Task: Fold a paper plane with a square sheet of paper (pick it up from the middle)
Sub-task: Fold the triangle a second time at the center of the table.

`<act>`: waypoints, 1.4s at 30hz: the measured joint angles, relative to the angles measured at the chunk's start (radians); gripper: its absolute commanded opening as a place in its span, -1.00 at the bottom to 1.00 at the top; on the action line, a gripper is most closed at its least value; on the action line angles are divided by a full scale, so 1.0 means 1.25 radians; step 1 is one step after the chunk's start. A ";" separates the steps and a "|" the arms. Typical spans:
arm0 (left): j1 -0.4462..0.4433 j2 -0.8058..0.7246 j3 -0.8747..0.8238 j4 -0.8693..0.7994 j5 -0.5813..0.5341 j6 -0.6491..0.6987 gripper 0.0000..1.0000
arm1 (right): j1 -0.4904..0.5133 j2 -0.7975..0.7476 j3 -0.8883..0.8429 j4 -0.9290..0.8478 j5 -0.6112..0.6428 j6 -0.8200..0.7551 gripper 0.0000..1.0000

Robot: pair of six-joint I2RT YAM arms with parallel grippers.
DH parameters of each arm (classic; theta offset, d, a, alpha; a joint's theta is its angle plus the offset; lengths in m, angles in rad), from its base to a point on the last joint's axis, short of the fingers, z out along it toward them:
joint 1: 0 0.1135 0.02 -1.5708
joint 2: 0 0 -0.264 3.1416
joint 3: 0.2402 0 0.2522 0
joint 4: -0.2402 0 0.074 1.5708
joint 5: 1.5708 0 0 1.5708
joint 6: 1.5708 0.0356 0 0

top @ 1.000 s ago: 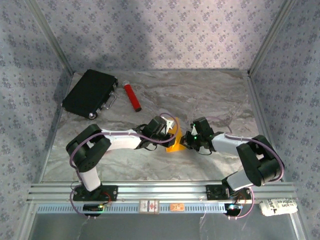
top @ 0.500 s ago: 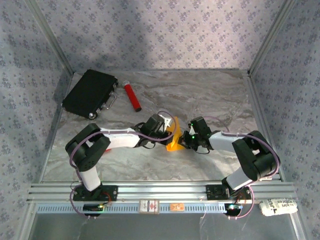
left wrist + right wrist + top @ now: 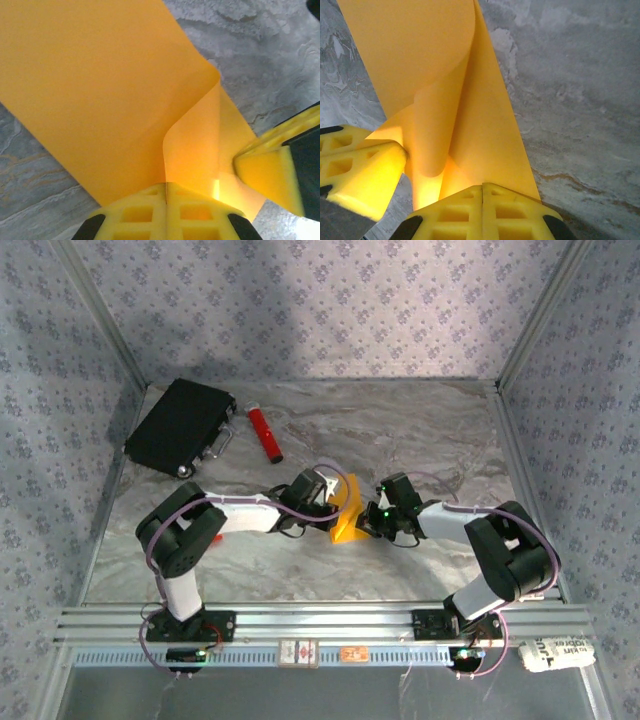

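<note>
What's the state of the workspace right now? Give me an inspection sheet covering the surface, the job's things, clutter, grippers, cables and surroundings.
Surface: marbled grey table, no spills seen.
Job's things: square sheet of paper, orange-yellow, bowed into a loose curl between the grippers; not yet a plane.
Clutter: black case and red cylinder at the far left; white printed bundle beyond the near rail.
Grippers: left gripper and right gripper both shut on the paper, close together.
Cables: purple cables looped along both arms.
Surroundings: patterned walls, metal frame rail.
</note>
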 measured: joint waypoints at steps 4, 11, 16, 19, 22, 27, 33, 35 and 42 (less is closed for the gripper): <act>0.000 0.000 0.000 0.000 -0.016 0.000 -0.94 | 0.000 0.000 0.000 -0.001 0.000 0.000 -1.00; 0.003 0.000 0.001 0.000 -0.031 0.001 -0.92 | 0.000 0.000 0.002 -0.004 0.000 -0.003 -1.00; 0.005 0.001 0.005 0.000 -0.032 0.004 -0.92 | 0.000 0.000 0.002 -0.005 0.000 -0.004 -1.00; 0.005 0.002 0.006 0.000 -0.032 0.004 -0.92 | 0.000 0.000 0.002 -0.006 0.000 -0.005 -1.00; 0.005 0.003 0.006 0.000 -0.032 0.005 -0.92 | 0.000 0.000 0.003 -0.006 0.001 -0.006 -1.00; 0.005 0.006 0.006 0.000 -0.031 0.006 -0.92 | 0.000 0.000 0.003 -0.006 0.001 -0.006 -1.00; 0.005 0.011 0.013 0.000 -0.031 0.007 -0.92 | 0.000 0.000 0.003 -0.006 0.001 -0.012 -1.00; 0.005 0.017 0.015 0.000 -0.031 0.011 -0.93 | 0.000 0.000 0.003 -0.006 0.001 -0.012 -1.00; 0.006 0.031 0.021 0.001 -0.025 0.012 -0.95 | -0.002 0.000 0.005 -0.011 0.000 -0.018 -1.00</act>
